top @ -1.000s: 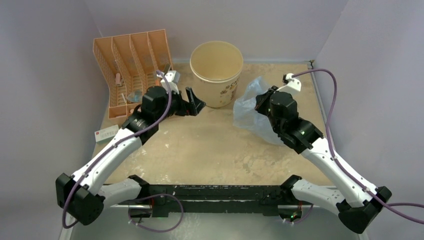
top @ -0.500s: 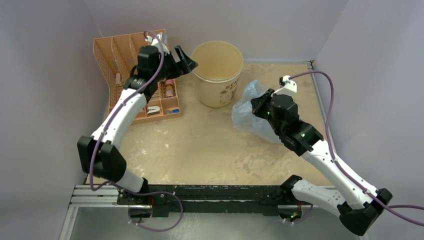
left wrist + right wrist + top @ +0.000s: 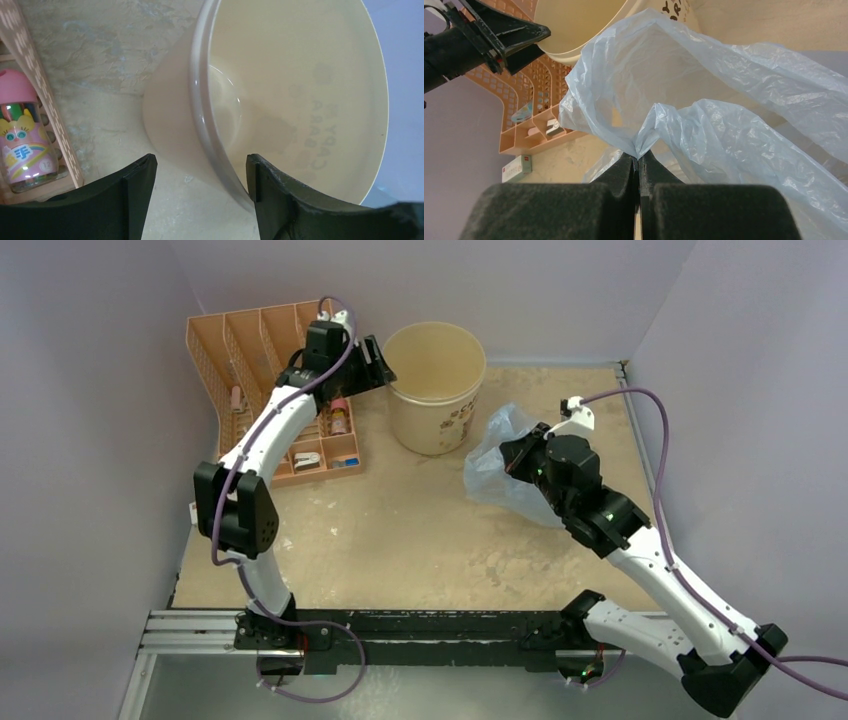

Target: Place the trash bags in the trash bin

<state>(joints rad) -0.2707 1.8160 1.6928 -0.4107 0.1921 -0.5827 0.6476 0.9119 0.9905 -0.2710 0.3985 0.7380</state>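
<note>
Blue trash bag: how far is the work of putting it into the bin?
Done: the right gripper is shut on a fold of the trash bag. In hand: the left gripper, open, straddles the rim of the trash bin. Left: the bag lies beside the bin, whose inside looks empty; it must go in.

Soft diffuse light, faint shadows, slight glare inside trash bin (image 3: pixel 200 85), wrist-view foregrounds blurred
</note>
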